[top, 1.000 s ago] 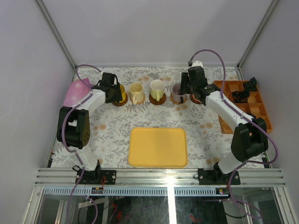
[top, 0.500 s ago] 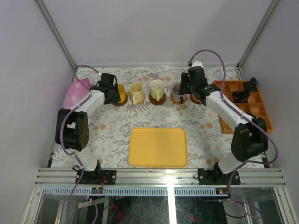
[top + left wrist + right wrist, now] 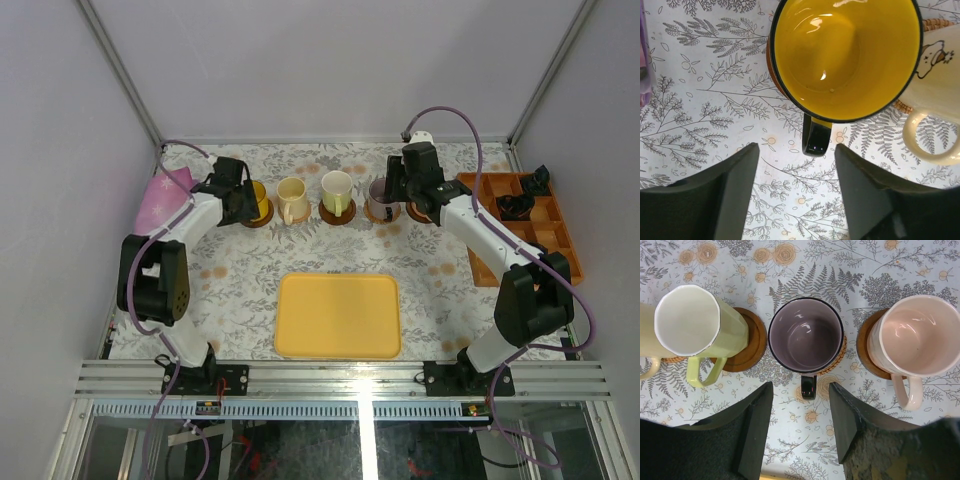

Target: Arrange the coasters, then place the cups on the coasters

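Note:
Five cups stand in a row at the back of the table, each on a coaster. The yellow cup (image 3: 845, 55) sits on a dark coaster (image 3: 771, 65), its black handle (image 3: 816, 135) pointing at my left gripper (image 3: 797, 170). That gripper is open and holds nothing. The cream cup (image 3: 935, 100) stands just right of it. My right gripper (image 3: 801, 407) is open above the purple cup (image 3: 806, 335), which sits on a light woven coaster (image 3: 840, 360). The pale green cup (image 3: 695, 322) and pink cup (image 3: 920, 340) flank it on dark coasters.
A yellow tray (image 3: 338, 315) lies at the table's front middle. An orange compartment tray (image 3: 520, 225) with black objects stands at the right edge. A pink cloth-like thing (image 3: 165, 195) lies at the left edge beside the left arm.
The left gripper's jaws have widened and drawn slightly back from the yellow cup's handle. The right arm has not moved.

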`<state>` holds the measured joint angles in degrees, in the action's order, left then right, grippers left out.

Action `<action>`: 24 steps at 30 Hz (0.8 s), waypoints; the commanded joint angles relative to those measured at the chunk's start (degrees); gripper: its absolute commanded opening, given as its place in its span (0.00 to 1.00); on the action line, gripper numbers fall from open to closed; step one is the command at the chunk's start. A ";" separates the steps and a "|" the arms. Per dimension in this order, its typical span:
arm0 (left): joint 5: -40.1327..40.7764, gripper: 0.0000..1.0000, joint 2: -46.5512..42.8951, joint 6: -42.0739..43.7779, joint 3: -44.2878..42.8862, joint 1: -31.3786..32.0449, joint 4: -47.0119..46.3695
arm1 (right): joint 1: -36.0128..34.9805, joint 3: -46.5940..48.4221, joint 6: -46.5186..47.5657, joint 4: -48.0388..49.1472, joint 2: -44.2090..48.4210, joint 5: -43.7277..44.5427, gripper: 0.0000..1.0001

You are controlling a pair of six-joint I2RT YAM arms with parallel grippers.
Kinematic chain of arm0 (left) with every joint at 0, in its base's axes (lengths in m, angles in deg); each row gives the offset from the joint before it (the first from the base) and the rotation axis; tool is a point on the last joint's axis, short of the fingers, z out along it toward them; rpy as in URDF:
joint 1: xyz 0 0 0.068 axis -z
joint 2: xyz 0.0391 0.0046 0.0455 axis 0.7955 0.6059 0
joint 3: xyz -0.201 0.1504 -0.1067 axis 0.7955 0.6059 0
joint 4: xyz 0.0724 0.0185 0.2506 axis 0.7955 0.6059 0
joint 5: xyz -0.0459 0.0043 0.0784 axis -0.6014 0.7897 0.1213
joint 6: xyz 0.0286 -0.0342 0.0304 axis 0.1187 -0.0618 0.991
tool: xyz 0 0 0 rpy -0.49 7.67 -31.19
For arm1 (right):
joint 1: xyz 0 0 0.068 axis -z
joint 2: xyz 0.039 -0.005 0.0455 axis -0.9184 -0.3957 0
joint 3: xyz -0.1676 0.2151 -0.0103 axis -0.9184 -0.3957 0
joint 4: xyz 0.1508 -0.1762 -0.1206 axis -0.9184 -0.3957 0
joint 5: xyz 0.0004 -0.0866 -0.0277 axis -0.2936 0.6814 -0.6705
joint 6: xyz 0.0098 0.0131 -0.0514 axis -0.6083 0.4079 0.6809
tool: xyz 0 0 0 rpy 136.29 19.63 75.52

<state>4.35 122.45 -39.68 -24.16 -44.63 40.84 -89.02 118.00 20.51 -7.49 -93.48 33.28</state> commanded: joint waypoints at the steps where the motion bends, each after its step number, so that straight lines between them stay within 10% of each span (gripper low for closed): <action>1: -2.48 0.66 -4.53 -0.05 -1.38 -0.52 1.03 | 0.34 2.80 0.53 0.31 0.26 2.96 0.57; 12: 2.52 0.99 -11.52 -2.56 -4.57 -0.56 -0.12 | 11.50 1.62 -1.29 0.60 2.90 4.61 0.87; 24: 10.56 1.00 -15.90 -12.02 -1.43 -11.10 -3.56 | 30.76 -10.99 -9.49 4.84 14.74 3.29 1.00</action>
<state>11.23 108.83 -48.14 -26.39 -51.51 40.05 -63.14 109.60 14.82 -6.01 -83.07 37.37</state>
